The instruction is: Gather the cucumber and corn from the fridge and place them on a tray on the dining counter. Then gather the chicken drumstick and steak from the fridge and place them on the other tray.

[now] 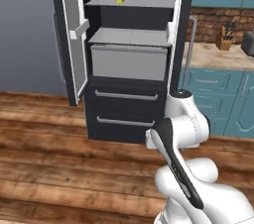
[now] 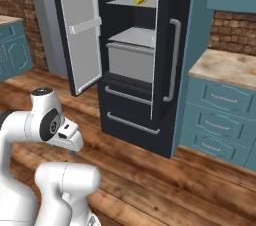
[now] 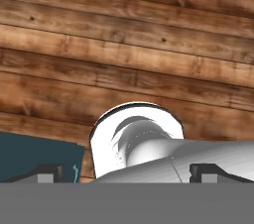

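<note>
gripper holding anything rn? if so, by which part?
Nothing held. In the hand view the gripper is open, its fingertips wide apart over the wooden floor, with nothing between them.

So the fridge (image 1: 126,114) has its left door swung wide open, and inside there's a grey upper shelf (image 1: 130,2) with the corn (image 1: 119,1) sitting right on it, roughly mid-shelf, a bit left of center and toward the front. Below that is a second grey shelf (image 1: 130,36), which forms the top of a grey drawer box. The fridge itself stands on the wood plank floor (image 1: 44,158).
</note>
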{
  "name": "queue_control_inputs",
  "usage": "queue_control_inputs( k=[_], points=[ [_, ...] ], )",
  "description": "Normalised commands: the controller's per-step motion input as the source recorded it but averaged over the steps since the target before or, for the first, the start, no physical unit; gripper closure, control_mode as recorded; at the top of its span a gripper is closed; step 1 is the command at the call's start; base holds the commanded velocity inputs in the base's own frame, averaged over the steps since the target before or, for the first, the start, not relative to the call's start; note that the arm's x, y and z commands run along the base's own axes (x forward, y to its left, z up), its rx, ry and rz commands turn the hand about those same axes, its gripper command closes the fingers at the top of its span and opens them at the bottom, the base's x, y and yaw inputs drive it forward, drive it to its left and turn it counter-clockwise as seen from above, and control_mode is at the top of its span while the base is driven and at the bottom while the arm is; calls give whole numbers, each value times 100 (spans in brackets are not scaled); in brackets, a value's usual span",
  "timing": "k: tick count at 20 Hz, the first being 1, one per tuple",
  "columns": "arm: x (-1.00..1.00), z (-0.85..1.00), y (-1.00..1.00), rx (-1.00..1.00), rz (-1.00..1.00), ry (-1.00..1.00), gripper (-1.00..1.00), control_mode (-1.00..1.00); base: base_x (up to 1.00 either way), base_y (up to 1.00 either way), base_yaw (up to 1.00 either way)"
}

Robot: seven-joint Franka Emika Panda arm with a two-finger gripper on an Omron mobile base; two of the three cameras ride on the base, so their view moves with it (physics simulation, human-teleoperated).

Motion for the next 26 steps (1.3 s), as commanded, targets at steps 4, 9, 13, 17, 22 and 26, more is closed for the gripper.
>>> queue_control_inputs(
  k=[4,9,13,17,22,26],
  points=[
    [0,0,0,0,0,0,-100,100,100,45,0],
    [0,0,0,0,0,0,-100,100,100,0,-11],
    [0,0,0,0,0,0,-100,100,100,27,-7],
    [0,0,0,0,0,0,-100,100,100,61,-26],
    [0,0,0,0,0,0,-100,100,99,25,-34],
    [0,0,0,0,0,0,-100,100,63,11,-40]
  ],
)
